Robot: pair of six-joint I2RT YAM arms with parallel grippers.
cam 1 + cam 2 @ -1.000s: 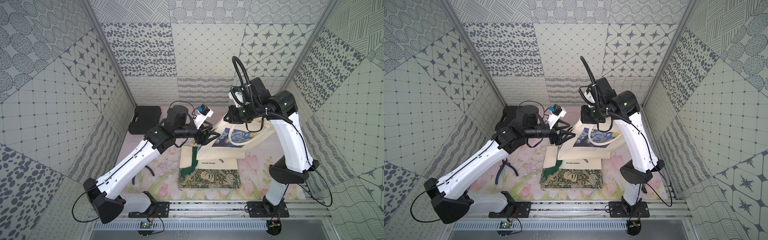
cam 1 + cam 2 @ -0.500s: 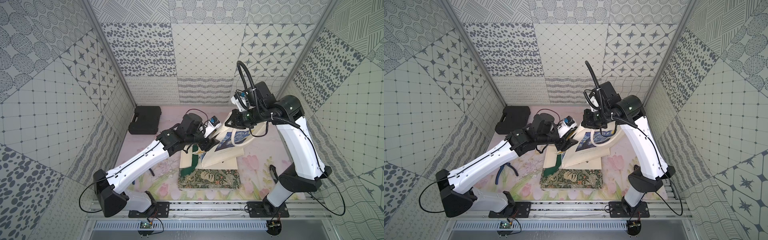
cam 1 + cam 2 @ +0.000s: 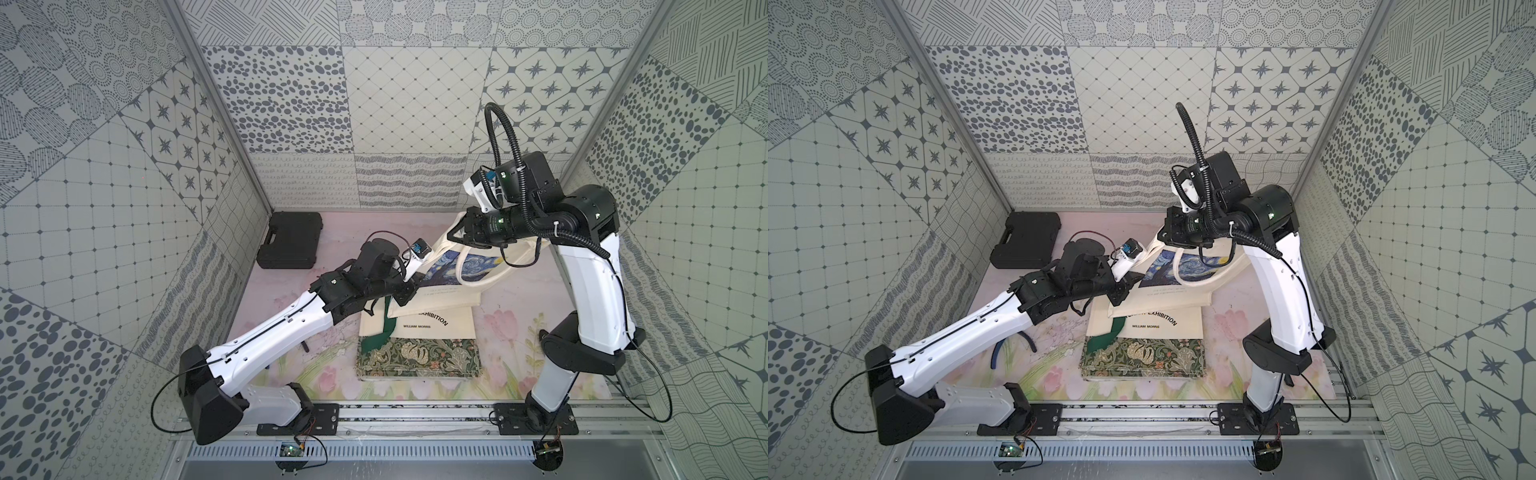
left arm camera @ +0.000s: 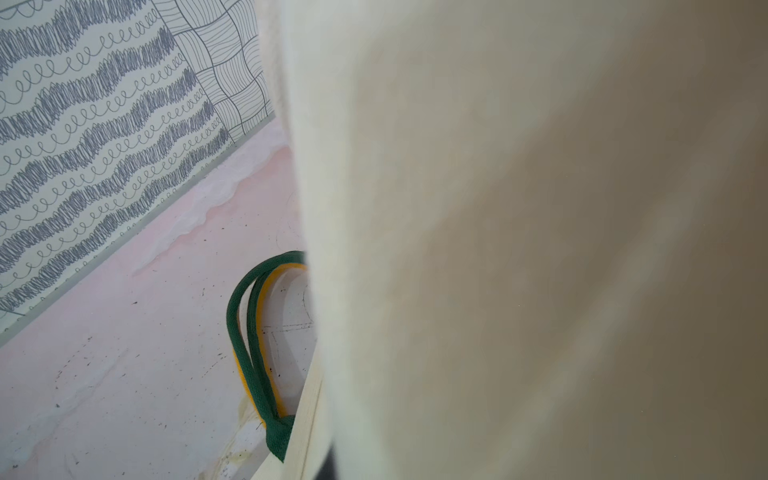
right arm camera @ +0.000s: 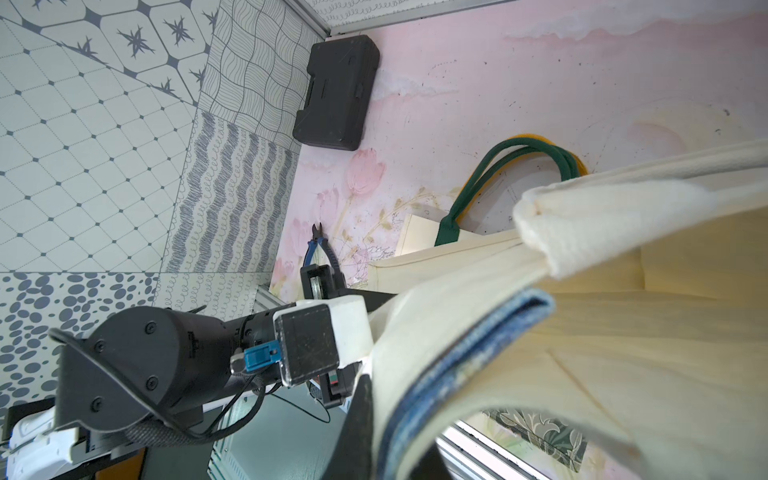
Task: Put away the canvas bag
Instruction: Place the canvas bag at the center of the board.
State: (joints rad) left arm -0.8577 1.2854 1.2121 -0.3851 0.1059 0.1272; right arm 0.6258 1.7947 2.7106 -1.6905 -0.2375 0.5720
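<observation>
The canvas bag (image 3: 453, 282), cream with a blue starry print, hangs slantwise: one top corner is lifted off the table (image 3: 365, 232) and its lower edge rests on a folded bag (image 3: 432, 332) lettered WILLIAM MORRIS, whose green handles (image 4: 249, 345) lie on the table beyond it. The right gripper (image 3: 455, 237) is pinched shut on that raised corner, carrying the cloth. A second ago the left gripper (image 3: 409, 291) stood higher with its jaws spread wide beside the bag; now it has dropped in against the bag's left edge and the jaws have drawn together (the left wrist view is nearly all cream cloth). Whether they have actually caught the fabric I cannot tell, as cloth hides the tips. If they have, the bag is held at two points and could be folded or laid on the stack. A black case (image 3: 291, 239) and blue-handled cutters (image 3: 1013, 345) lie well apart to the left
</observation>
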